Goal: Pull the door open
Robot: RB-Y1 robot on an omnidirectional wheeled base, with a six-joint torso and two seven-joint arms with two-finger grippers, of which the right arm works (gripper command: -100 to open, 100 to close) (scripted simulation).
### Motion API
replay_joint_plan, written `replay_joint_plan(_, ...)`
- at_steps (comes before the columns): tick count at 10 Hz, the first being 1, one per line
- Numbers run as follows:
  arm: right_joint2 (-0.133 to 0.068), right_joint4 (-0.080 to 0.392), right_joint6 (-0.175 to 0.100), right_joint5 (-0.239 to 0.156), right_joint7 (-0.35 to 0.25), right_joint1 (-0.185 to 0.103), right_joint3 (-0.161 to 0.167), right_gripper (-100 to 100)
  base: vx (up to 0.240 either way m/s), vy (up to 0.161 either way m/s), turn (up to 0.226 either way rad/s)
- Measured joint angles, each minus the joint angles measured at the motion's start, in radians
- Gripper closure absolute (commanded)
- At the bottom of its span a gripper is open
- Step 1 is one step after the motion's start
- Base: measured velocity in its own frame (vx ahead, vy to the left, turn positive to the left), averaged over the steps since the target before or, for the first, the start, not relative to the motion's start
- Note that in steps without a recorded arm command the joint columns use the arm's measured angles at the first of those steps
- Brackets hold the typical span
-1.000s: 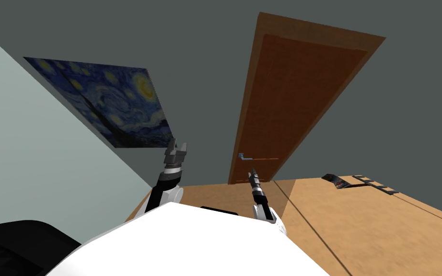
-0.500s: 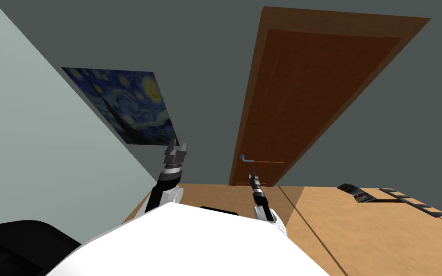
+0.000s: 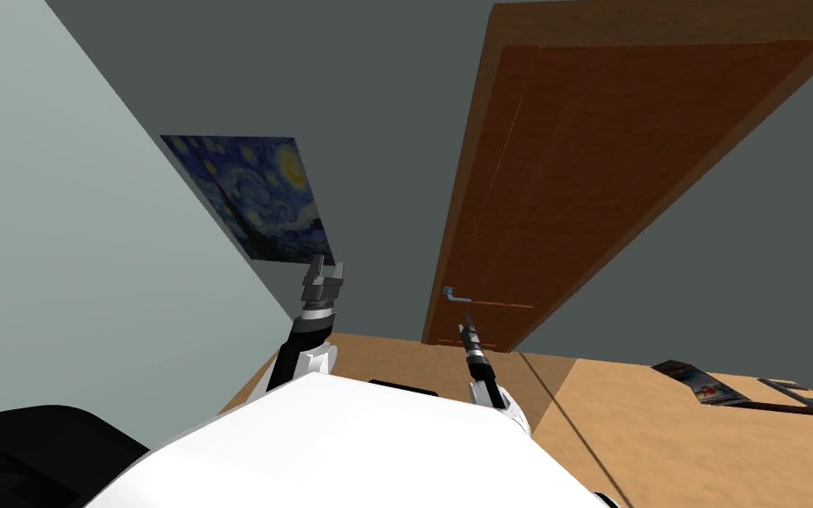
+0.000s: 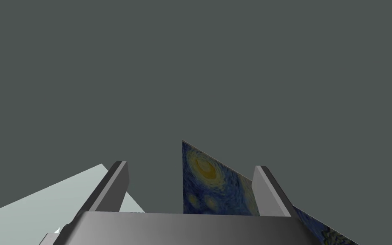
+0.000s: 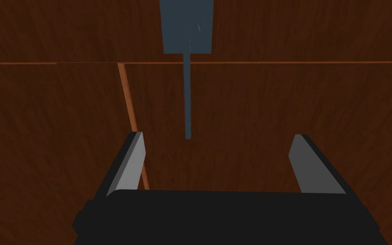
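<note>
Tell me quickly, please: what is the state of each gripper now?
Left gripper: open, holding nothing.
Right gripper: open, holding nothing; the door handle lies just ahead of it, not gripped.

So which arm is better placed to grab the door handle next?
Right. The right gripper is open and faces the brown door, the handle ahead in line with its gap. The left gripper, also open, points at the grey wall and painting.
</note>
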Motion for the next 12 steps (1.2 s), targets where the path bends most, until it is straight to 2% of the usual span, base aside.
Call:
replay_joint_plan(2, -0.003, 0.057, -0.016, -0.001, -0.004, -0.021, 0.000, -100, 0.016, -0.108, 0.190)
replay_joint_plan(4, -0.005, 0.075, -0.017, -0.002, -0.006, -0.025, 0.001, -100, 0.064, -0.015, 0.099)
replay_joint_plan(6, -0.020, 0.077, -0.027, 0.001, -0.021, -0.007, -0.021, -100, 0.179, 0.075, 0.152)
replay_joint_plan(7, -0.027, 0.094, -0.040, 0.002, -0.029, -0.006, -0.035, -100, 0.216, 0.062, 0.175)
replay_joint_plan(8, -0.040, 0.131, -0.064, 0.004, -0.044, -0.011, -0.053, -100, 0.145, 0.020, 0.089)
replay_joint_plan(9, -0.043, 0.133, -0.073, 0.005, -0.050, -0.007, -0.061, -100, 0.051, 0.013, 0.003)
replay_joint_plan(10, -0.044, 0.106, -0.062, 0.006, -0.050, 0.008, -0.063, -100, 0.106, 0.028, 0.197)
replay_joint_plan(11, -0.049, 0.106, -0.067, 0.008, -0.055, 0.024, -0.080, -100, 0.192, -0.002, 0.242)
replay_joint_plan(12, -0.063, 0.129, -0.083, 0.010, -0.068, 0.024, -0.099, -100, 0.207, -0.001, 0.169)
